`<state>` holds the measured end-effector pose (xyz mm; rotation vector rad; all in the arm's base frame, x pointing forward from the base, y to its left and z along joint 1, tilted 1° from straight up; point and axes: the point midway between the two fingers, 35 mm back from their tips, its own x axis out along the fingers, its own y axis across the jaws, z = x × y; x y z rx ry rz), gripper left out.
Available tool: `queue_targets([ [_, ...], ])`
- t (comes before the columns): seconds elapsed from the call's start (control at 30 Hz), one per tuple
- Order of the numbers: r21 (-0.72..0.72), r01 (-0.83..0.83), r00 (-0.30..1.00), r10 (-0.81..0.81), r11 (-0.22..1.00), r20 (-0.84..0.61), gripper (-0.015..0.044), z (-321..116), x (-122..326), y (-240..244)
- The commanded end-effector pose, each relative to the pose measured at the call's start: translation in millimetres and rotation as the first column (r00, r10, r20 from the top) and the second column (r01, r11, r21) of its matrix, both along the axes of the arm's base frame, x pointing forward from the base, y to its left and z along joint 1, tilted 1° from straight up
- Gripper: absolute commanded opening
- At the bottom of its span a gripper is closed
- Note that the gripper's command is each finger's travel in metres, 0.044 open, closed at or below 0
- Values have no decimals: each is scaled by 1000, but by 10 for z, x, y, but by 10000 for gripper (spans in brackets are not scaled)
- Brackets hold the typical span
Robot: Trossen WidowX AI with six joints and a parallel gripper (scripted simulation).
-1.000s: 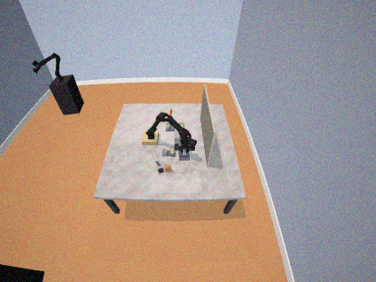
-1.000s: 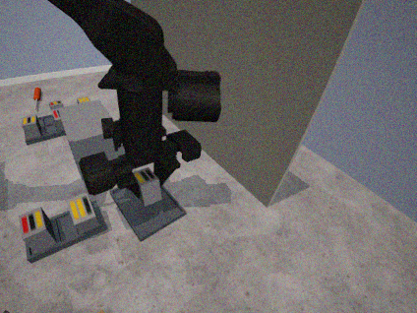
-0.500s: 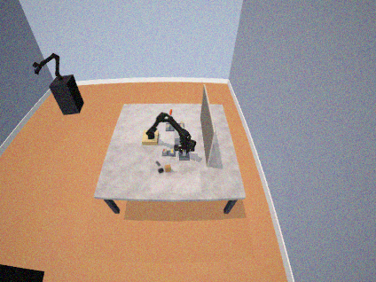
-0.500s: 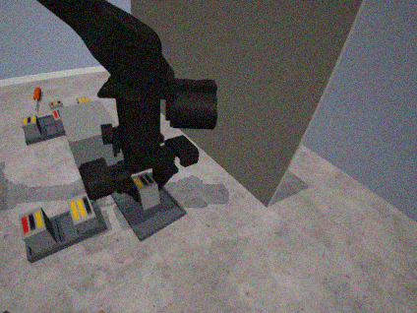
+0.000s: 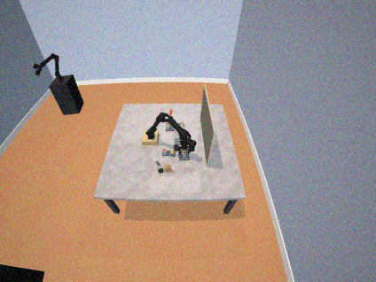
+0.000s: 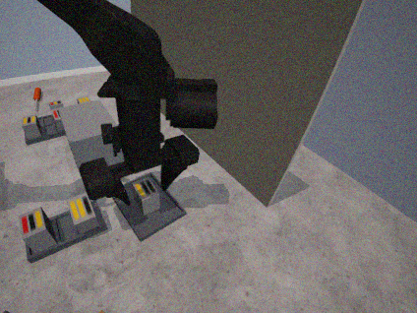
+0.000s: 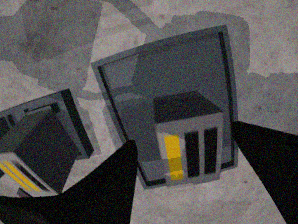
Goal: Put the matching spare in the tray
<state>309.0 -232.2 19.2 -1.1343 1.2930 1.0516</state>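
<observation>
Yellow and 2 black stripes mark the spare; top blurs them.

The grey table carries trays, perhaps a screwdriver.

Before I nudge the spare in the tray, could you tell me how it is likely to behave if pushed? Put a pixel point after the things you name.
The spare [image 6: 149,201] [image 7: 190,145] looks like a rigid block with flat faces and crisp edges, so it should slide rather than roll. It would probably stop at the tray's raised rim [image 6: 164,222] [image 7: 229,65], and might tip if pushed high up.
</observation>
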Motion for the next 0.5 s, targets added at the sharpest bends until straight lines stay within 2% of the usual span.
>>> queue_targets([
  [0.0,0,0,1000,0,1000,0,440,2,0,0],
  [0.07,0,-1,1000,1,1000,0,440,115,12,-5],
  [0.27,3,-6,1000,6,1000,0,440,1038,-23,48],
  [0.47,4,-6,1000,6,1000,0,440,1067,-28,53],
])
